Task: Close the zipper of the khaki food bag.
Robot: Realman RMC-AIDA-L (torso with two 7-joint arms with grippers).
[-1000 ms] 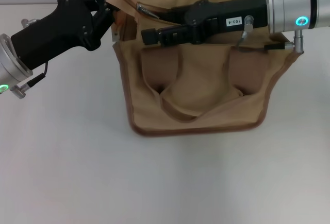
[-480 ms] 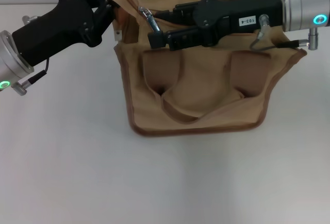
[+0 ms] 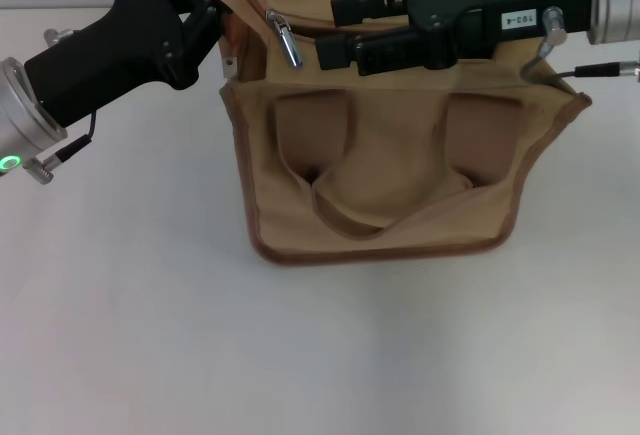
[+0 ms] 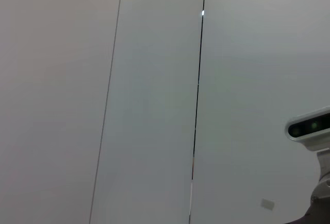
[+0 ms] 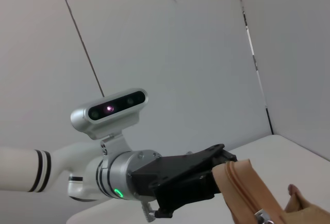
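The khaki food bag (image 3: 385, 170) — a boxy tan canvas tote with darker brown piped edges and two wide strap handles drooping down its front — stands upright on the white table, the zipper (image 3: 283, 37) along its top, its silver pull tab hanging near the bag's left corner.

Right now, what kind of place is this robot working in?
Probably a lab or robot test cell: a plain white tabletop, bare pale panelled walls, and a tan canvas food bag pinched at one corner by the left end effector.
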